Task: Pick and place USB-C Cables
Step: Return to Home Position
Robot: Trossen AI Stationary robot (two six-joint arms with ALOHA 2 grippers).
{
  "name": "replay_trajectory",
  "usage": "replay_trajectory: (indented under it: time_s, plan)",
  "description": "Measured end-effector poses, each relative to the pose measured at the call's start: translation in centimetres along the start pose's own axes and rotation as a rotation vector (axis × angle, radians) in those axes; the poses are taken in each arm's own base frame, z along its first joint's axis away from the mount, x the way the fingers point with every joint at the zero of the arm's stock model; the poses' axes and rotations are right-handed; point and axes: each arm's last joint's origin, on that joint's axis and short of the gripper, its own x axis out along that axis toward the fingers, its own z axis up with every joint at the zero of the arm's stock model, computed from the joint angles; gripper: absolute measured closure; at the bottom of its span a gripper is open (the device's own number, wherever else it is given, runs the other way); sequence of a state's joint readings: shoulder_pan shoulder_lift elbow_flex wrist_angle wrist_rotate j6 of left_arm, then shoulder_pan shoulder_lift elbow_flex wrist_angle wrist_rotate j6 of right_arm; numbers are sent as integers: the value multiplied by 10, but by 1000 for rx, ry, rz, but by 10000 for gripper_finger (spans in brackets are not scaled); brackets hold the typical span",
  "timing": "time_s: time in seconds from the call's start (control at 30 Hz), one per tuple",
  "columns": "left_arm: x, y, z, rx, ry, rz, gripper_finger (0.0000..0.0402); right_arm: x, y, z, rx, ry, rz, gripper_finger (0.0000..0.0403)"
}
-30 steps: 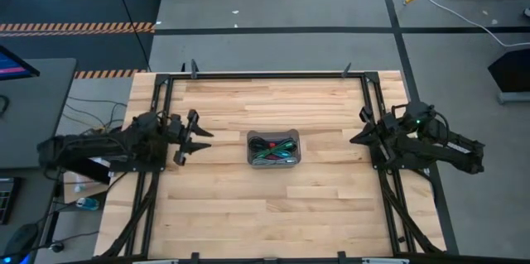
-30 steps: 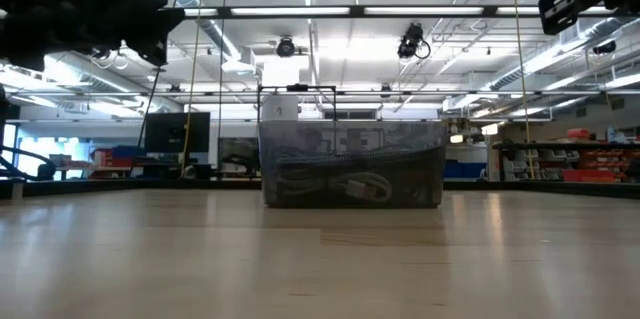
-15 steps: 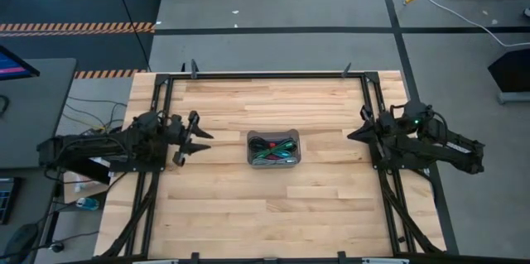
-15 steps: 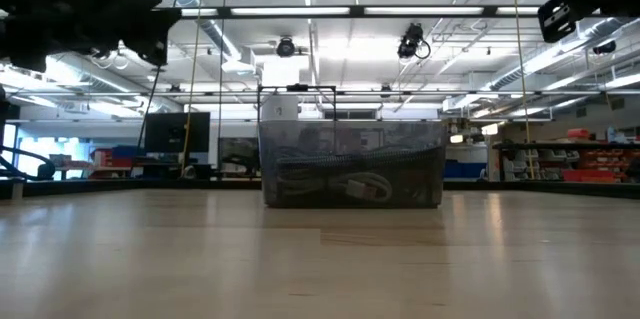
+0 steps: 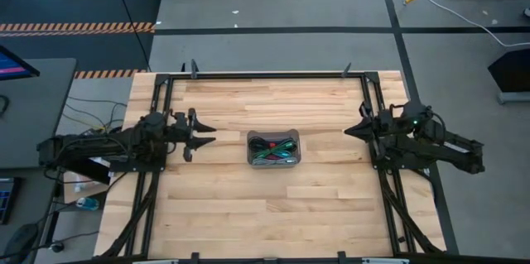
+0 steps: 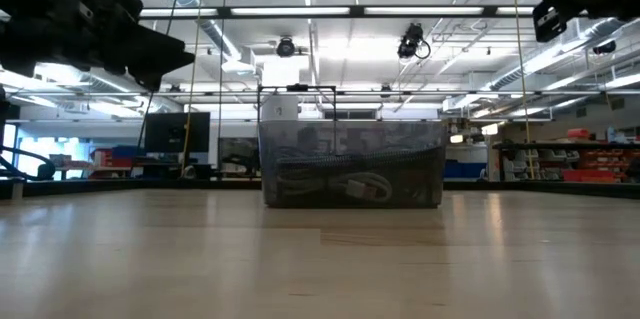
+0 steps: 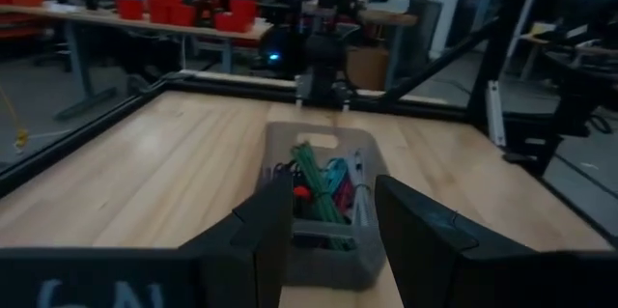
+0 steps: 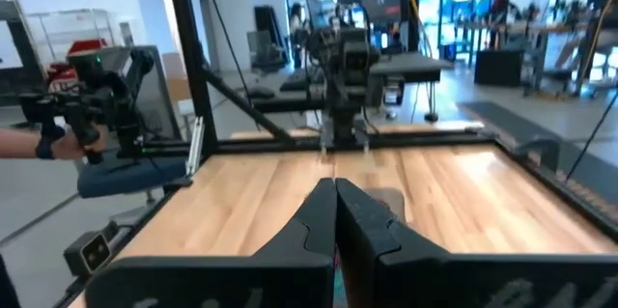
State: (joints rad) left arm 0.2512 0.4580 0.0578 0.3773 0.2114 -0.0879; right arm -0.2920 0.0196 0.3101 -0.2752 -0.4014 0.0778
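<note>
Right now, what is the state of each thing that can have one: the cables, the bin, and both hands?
grey bin: upright on the table, uncovered.
USB-C cables: bundled, lying inside the grey bin.
left hand: open, empty, left of the bin.
right hand: shut, empty, right of the bin.

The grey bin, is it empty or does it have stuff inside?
Not empty: the bin holds coloured cables, seen from above.
</note>
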Motion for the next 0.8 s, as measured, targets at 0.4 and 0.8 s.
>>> replay_trajectory:
  time_s: [0.4,0.8]
  plan:
    - [0,1,-1,-17,7,17,246,22,-15,-59,21,12,-30,396]
    - [0,1,-1,-32,7,17,246,26,-22,-69,165,29,-201,395]
